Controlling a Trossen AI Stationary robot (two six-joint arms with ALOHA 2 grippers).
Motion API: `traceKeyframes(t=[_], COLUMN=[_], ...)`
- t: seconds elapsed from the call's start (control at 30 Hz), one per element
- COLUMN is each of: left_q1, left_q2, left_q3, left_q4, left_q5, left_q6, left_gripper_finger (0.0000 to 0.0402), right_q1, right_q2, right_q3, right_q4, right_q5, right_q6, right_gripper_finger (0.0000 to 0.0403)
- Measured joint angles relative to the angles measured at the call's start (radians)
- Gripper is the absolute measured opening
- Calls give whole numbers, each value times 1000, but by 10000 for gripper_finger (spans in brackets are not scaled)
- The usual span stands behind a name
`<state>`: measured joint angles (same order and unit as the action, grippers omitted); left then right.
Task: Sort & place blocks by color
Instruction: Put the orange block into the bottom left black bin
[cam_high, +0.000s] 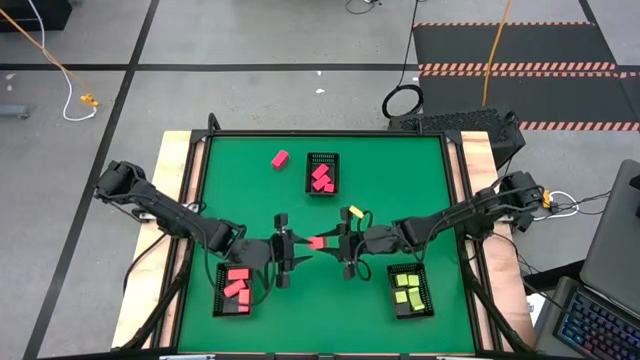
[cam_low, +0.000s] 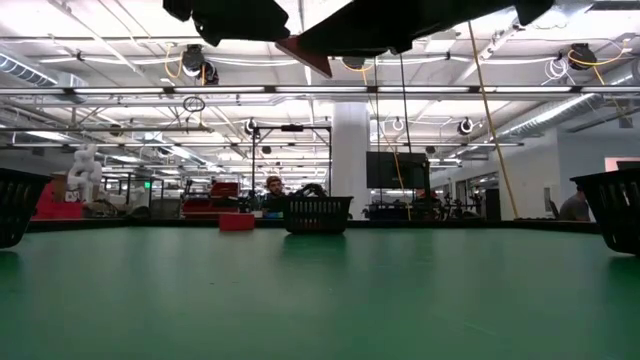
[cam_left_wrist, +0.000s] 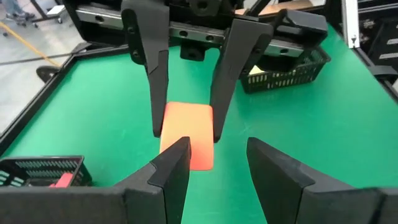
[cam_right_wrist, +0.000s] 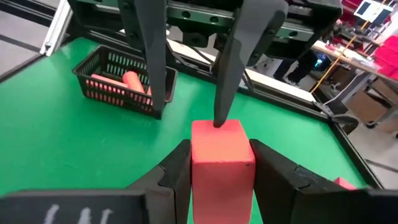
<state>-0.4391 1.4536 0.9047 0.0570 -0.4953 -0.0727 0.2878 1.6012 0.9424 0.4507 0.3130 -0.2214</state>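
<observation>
A coral-red block (cam_high: 317, 242) hangs above the table's middle between my two grippers, and the low view shows it high above the green top (cam_low: 308, 56). My right gripper (cam_right_wrist: 221, 155) comes from the table's right and is shut on it. My left gripper (cam_left_wrist: 217, 149) faces it from the left, open, fingertips at the block's free end. The block lies toward one of its fingers rather than centred in the gap. A magenta-pink block (cam_high: 280, 158) lies flat on the table. My right gripper pinches the coral-red block by its two long sides (cam_left_wrist: 166, 124) between both fingers. The fingers come nearly level from the table's right and lie along the block, whose free end (cam_right_wrist: 217, 127) sticks out past them. The block is clear of the table. My left gripper has one fingertip (cam_right_wrist: 219, 118) at the block's free end; whether it touches I cannot tell.
Three black mesh trays stand on the green table: one at the far middle (cam_high: 322, 173) with magenta-pink blocks, one near left (cam_high: 234, 291) with coral-red blocks, one near right (cam_high: 408, 290) with yellow-green blocks. Open green surface lies between them.
</observation>
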Motion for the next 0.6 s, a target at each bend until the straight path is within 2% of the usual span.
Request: traceKeyframes(t=[0.1,0.37,0.47,0.6], left_q1=[8,7,-14,-64], left_q2=[0,0,0,0], left_q3=[0,0,0,0], left_q4=[2,5,5,-3], left_q5=[-2,-57,-67,-161], left_q6=[9,79,175,373], left_gripper_finger=[167,205,221,241], right_q1=[0,-5,-28,-85], right_q2=[-1,-2,-2,-2], right_q3=[0,0,0,0], right_q4=[-16,-34,-37,-36], right_q5=[-5,-133,-206,-339], right_q6=[14,120,218,349], right_gripper_finger=[119,119,119,119])
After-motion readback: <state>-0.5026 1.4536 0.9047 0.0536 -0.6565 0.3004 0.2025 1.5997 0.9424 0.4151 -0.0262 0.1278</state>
